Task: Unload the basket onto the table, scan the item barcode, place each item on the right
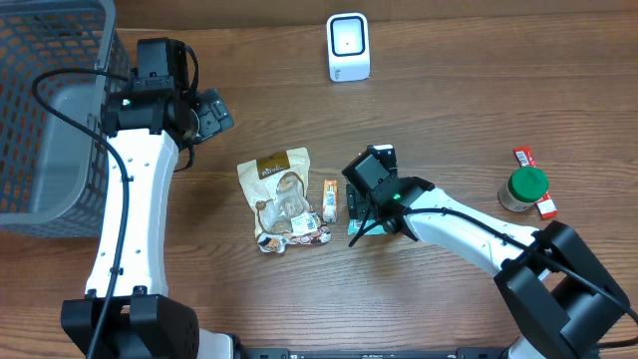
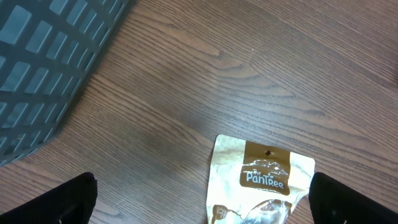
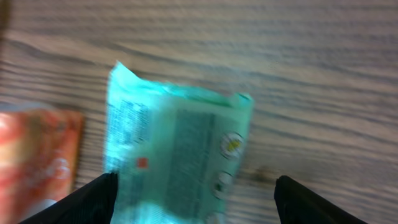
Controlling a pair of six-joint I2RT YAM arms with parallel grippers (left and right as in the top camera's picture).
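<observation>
Teal packet (image 3: 177, 155) lies flat, long axis near-to-far, between right claw's (image 3: 196, 180) wide fingers; left claw (image 2: 202, 180) also wide.

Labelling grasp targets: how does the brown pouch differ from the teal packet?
The brown pouch is clearly larger than the teal packet. The pouch is brown and cream; the packet is teal. The pouch lies uncovered; the packet lies beneath the right gripper's open fingers. Both lie flat on the table.

A teal packet (image 3: 177, 155) lies flat on the wooden surface (image 3: 311, 62), its printed side up, the print blurred. The white scanner (image 1: 348, 46) stands upright, well apart from it.
</observation>
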